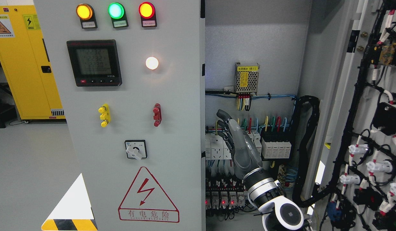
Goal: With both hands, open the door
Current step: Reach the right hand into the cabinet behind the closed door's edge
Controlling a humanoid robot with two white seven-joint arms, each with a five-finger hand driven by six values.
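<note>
From the head view I see one arm only: my right hand (pixel 238 144), coming up from the bottom edge right of the middle, raised inside the open cabinet. Its fingers (pixel 224 116) are spread and nearly straight, pointing up and to the left, and they hold nothing. The hand hangs in front of the rows of white circuit breakers (pixel 275 148), near the inner edge of the left door; I cannot tell whether the fingertips touch that edge.

The left door (pixel 133 128) fills the middle of the picture, grey, facing me and seemingly closed. It carries three lit lamps along the top, orange (pixel 84 11), green (pixel 116 10) and red (pixel 146 10), a black digital meter (pixel 94 63) below them, a white glowing lamp (pixel 152 63), a yellow handle (pixel 104 115), a red handle (pixel 157 114), a rotary switch (pixel 136 149) and a red-outlined electric hazard sign (pixel 148 197).

The right door (pixel 374 128) is swung wide open at the right edge, showing its inner side, covered with black cable bundles and white connectors. Between the doors, the cabinet interior shows a small meshed power supply (pixel 247 77) with a yellow label, and coloured wires beneath it. A thick black cable conduit (pixel 308 134) loops down the right of the interior.

A yellow safety cabinet (pixel 27 64) stands on the floor behind, at the far left.
</note>
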